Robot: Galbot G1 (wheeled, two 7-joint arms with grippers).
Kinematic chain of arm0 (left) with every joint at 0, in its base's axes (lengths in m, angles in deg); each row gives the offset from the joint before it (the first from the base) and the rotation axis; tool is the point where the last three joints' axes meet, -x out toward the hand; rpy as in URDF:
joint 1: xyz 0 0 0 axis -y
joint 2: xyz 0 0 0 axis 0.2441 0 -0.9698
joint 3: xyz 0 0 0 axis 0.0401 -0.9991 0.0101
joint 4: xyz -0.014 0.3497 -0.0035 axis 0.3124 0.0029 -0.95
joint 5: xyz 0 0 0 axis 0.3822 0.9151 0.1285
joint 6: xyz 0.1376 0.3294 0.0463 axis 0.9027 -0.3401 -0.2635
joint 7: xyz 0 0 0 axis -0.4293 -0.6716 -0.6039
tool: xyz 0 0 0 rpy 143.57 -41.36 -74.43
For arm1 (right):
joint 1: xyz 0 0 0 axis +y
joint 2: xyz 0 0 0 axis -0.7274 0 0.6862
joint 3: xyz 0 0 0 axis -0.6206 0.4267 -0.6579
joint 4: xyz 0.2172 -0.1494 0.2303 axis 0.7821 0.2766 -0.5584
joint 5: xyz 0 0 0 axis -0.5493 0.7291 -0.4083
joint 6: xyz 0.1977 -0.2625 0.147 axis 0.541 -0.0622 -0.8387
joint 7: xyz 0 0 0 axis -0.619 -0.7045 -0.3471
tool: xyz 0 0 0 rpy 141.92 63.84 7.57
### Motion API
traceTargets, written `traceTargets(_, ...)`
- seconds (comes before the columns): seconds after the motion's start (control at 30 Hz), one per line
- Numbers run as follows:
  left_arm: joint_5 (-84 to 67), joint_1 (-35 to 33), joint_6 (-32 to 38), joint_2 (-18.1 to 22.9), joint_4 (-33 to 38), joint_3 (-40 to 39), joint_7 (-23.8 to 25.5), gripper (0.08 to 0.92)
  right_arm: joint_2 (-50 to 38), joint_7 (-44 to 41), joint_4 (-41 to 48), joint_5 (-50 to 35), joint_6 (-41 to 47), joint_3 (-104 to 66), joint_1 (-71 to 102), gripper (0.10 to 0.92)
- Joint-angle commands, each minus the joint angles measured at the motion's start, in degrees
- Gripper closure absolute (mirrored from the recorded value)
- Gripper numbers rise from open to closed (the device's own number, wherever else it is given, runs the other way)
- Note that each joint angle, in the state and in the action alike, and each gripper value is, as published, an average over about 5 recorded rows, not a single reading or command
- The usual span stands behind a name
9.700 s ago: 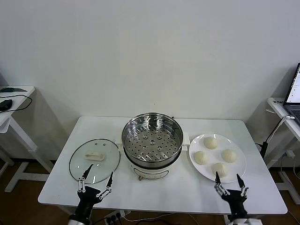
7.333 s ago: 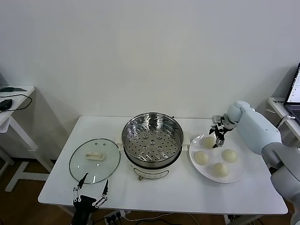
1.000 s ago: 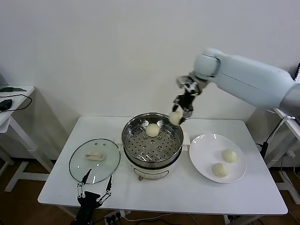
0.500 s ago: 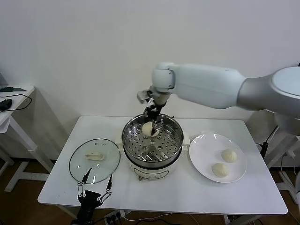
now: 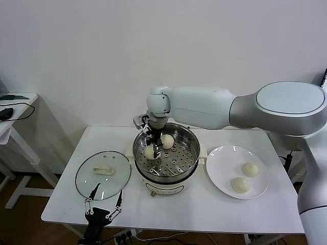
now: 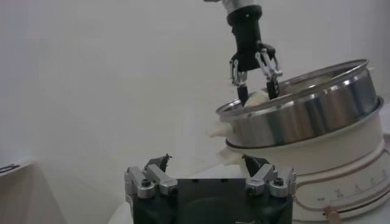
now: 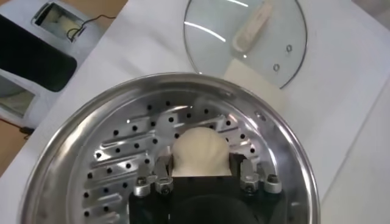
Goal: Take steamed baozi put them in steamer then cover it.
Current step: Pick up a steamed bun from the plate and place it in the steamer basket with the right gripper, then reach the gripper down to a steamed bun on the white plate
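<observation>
The steamer (image 5: pixel 180 159) stands mid-table on its cream base. My right gripper (image 5: pixel 151 145) reaches down into its left side, shut on a steamed baozi (image 5: pixel 149 152) held low over the perforated floor. The right wrist view shows that baozi (image 7: pixel 198 151) clamped between the fingers of the gripper (image 7: pixel 199 160), over the tray (image 7: pixel 109 158). A second baozi (image 5: pixel 167 141) lies at the steamer's back. Two more baozi (image 5: pixel 250 169) (image 5: pixel 239 184) lie on the white plate (image 5: pixel 225 163). The glass cover (image 5: pixel 115 182) lies flat left of the steamer. My left gripper (image 5: pixel 104 209) is open and parked at the table's front edge.
The left wrist view shows the open left gripper (image 6: pixel 206 165) looking at the steamer wall (image 6: pixel 304 112), with the right gripper (image 6: pixel 255 70) above it. The cover also shows in the right wrist view (image 7: pixel 244 36). Side tables stand at far left and far right.
The right gripper has carried the baozi from above the steamer's back rim leftward and down into its left side. The left arm has not moved.
</observation>
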Motion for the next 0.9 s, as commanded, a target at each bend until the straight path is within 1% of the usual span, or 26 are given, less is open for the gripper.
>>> traceTargets(0.03, 0.3, 0.1, 0.1, 0.0, 0.0, 0.0, 0.1, 0.177, 1.9, 1.8, 1.3, -0.4, 0.4, 0.4, 1.4, 0.399)
traceTargets(0.27, 0.7, 0.2, 0.2, 0.1, -0.3, 0.1, -0.1, 0.177, 1.5, 2.6, 1.5, -0.2, 0.2, -0.1, 1.7, 0.376)
traceTargets(0.47, 0.9, 0.3, 0.1, 0.1, -0.4, 0.0, 0.0, 0.177, -1.0, 1.6, -0.1, 1.0, 0.0, -3.3, 2.0, 0.241)
traceTargets(0.57, 0.9, 0.2, 0.0, 0.1, -0.2, 0.0, 0.0, 0.177, -3.9, 0.6, -2.3, 2.5, -0.1, -5.4, 1.1, 0.208)
traceTargets(0.7, 0.8, -0.1, 0.1, 0.1, 0.2, 0.4, 0.0, 0.177, -12.4, -2.5, -8.0, 5.8, -1.3, -8.2, -2.5, 0.203)
traceTargets(0.83, 0.9, -0.2, 0.3, 0.0, 0.1, 0.2, 0.1, 0.177, -24.9, -7.4, -13.1, 9.8, -4.8, -10.5, -6.2, 0.203)
traceTargets(0.9, 0.9, -0.2, 0.2, 0.0, 0.1, -0.1, 0.1, 0.177, -30.9, -9.9, -13.9, 11.5, -7.0, -11.1, -7.2, 0.203)
